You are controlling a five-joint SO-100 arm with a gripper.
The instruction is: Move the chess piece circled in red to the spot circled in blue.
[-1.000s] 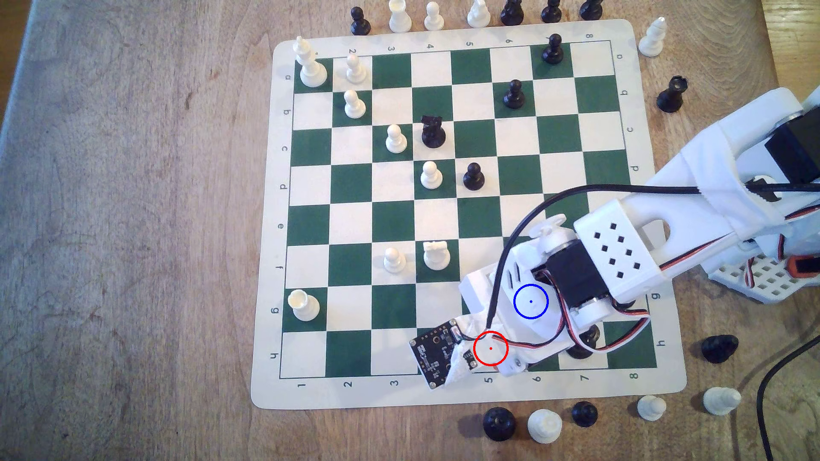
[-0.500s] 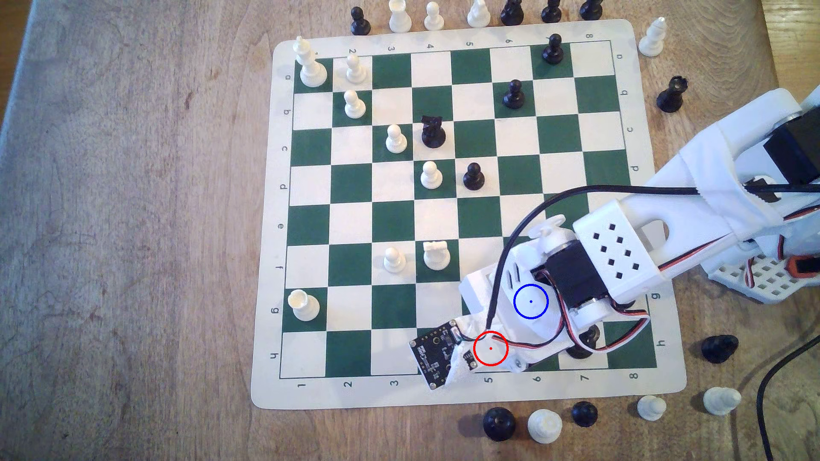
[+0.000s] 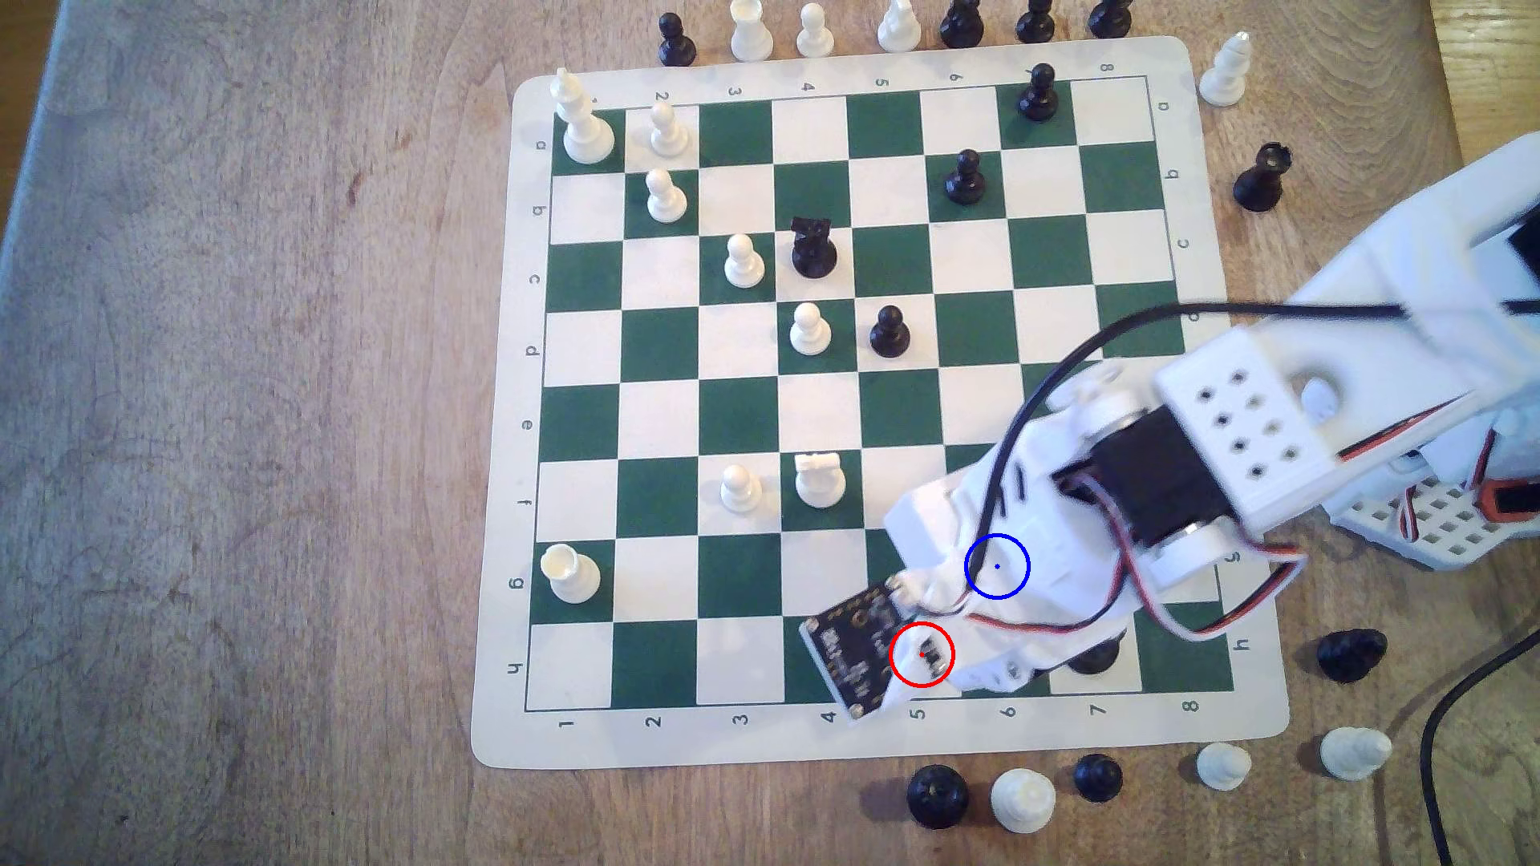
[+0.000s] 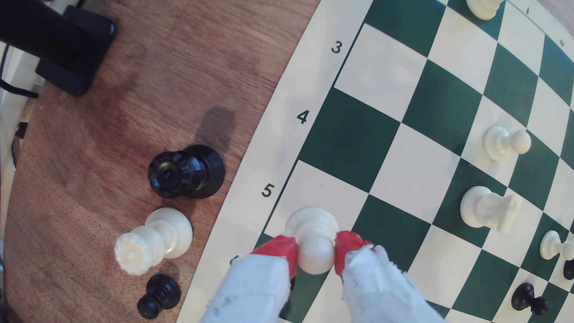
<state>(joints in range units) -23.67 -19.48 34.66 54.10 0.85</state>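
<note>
Gripping the chess piece (image 4: pixel 313 239) by its round head, the end effector (image 4: pixel 316 253) has its red fingertips (image 4: pixel 284 248) pressed against either side, seen plainly in the wrist view; the pawn's base sits over the white square beside the printed 5 at the board (image 4: pixel 435 102) edge. From the exterior view the arm covers that pawn, and the blue-ringed spot (image 3: pixel 997 566) lies beneath the arm's white body. Off-board pieces stand on the worktop (image 3: pixel 250 416).

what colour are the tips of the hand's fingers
Red, with white wrapping behind them; the fingertips show best in the wrist view.
</note>
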